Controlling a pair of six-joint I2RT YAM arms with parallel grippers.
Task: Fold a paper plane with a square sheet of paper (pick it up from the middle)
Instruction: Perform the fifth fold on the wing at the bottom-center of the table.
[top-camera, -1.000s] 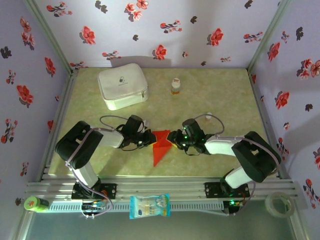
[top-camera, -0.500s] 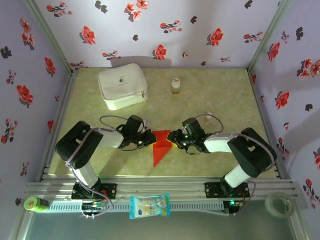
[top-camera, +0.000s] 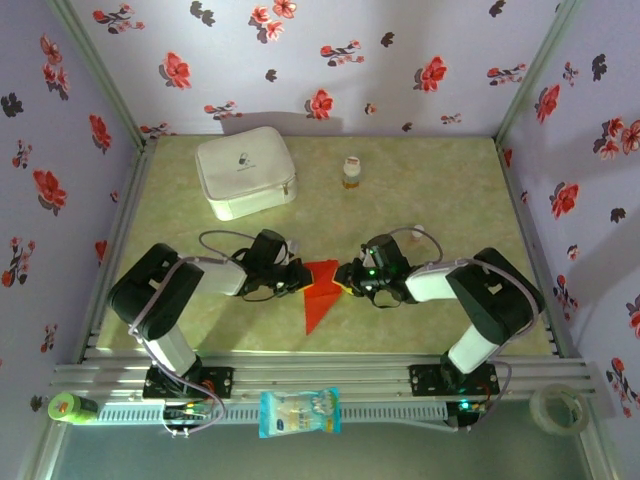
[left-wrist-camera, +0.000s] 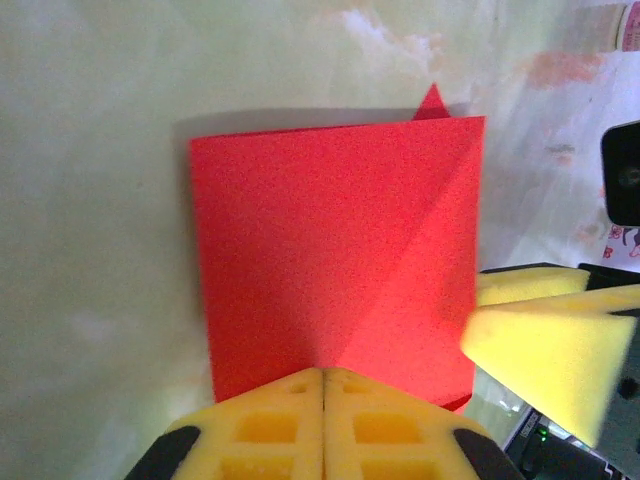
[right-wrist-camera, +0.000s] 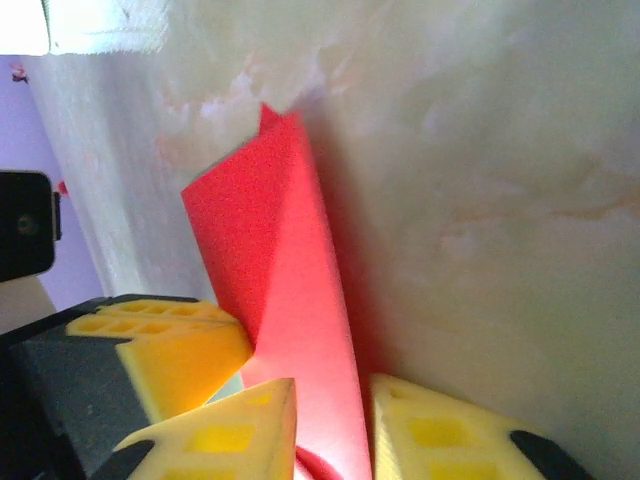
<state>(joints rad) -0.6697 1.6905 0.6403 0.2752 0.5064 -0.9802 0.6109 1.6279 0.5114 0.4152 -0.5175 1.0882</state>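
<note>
I'm watching left gripper (left-wrist-camera: 322, 395) pinching folded paper (left-wrist-camera: 320, 260) edge, closed tight; right gripper (right-wrist-camera: 335, 430) straddling paper fold, jaws apart. Case (top-camera: 246, 172) logo, beyond paper, proving unreadable.

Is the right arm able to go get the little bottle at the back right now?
Probably not straight away. The table between the right gripper and the little bottle looks bare, but the red paper stands between its fingers, so it would have to leave that first.

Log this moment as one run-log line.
red paper: partly folded | left claw: shut on red paper | right claw: open astride raised flap
</note>
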